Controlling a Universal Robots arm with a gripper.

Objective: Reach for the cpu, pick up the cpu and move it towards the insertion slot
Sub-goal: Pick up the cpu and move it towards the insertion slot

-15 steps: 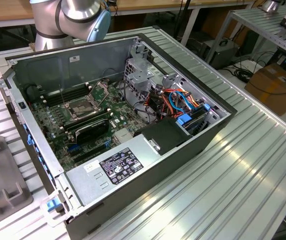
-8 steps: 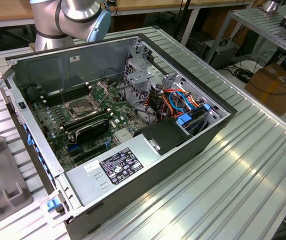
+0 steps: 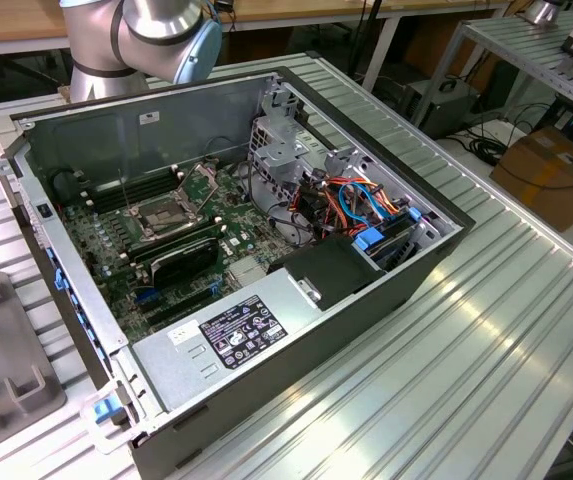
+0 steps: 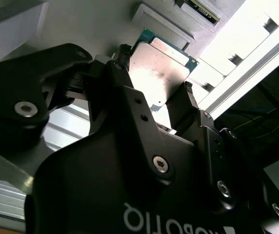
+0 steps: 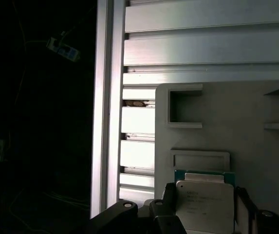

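In both wrist views the cpu (image 4: pixel 158 75) (image 5: pixel 205 207), a pale silver square chip, sits between my gripper's (image 4: pixel 155 73) (image 5: pixel 205 195) black fingers (image 4: pixel 188 95) (image 5: pixel 168 194). The fingers press on two opposite edges of it, just above a grey holder plate (image 5: pixel 236 122). The cpu's own green rim (image 4: pixel 166 44) (image 5: pixel 205 173) shows at the edge of its silver lid. The insertion slot (image 3: pixel 161 215), a square socket with a metal frame and an opened bracket, is on the green board inside the open computer case (image 3: pixel 296 340). My arm (image 3: pixel 151 30) is beyond the case's far wall.
Long black memory slots (image 3: pixel 116 195) and a black card (image 3: pixel 181 258) flank the socket. A drive cage with blue and orange cables (image 3: pixel 366 205) fills the case on the exterior view's right. A grey fixture (image 3: pixel 1 370) lies on the ribbed aluminium table (image 3: pixel 466 340).
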